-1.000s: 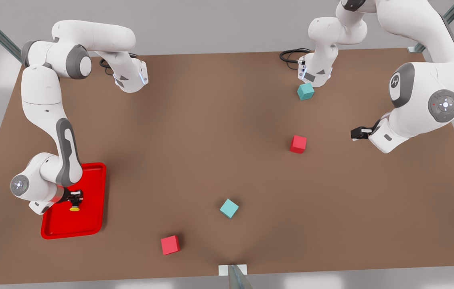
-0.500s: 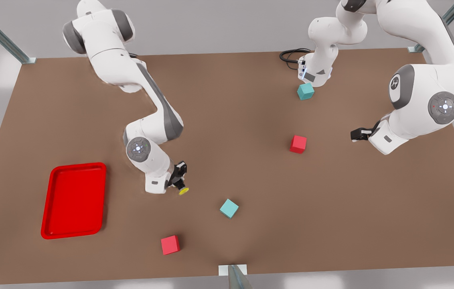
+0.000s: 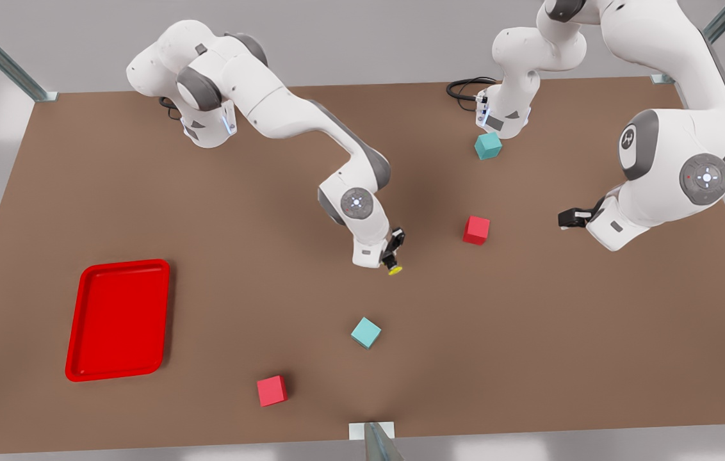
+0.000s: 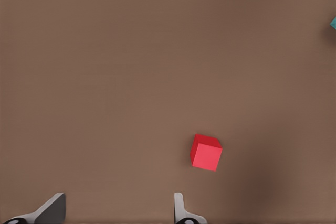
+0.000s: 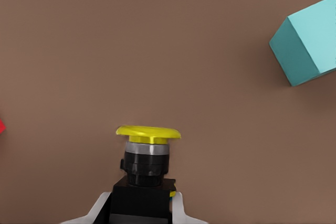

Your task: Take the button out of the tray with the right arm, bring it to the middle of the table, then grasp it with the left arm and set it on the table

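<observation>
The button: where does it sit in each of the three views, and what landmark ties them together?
Front view: the button hangs at mid-table, clamped in the right gripper, yellow cap toward the teal cube.
Right wrist view: the button fills the lower centre, between the fingers.
Left wrist view: not in it; the open left gripper looks down on a red cube.
Shared landmark: the brown table.

arms: glossy white links | joints: grey covers, round lit caps | base: black cable | grippers: black
</observation>
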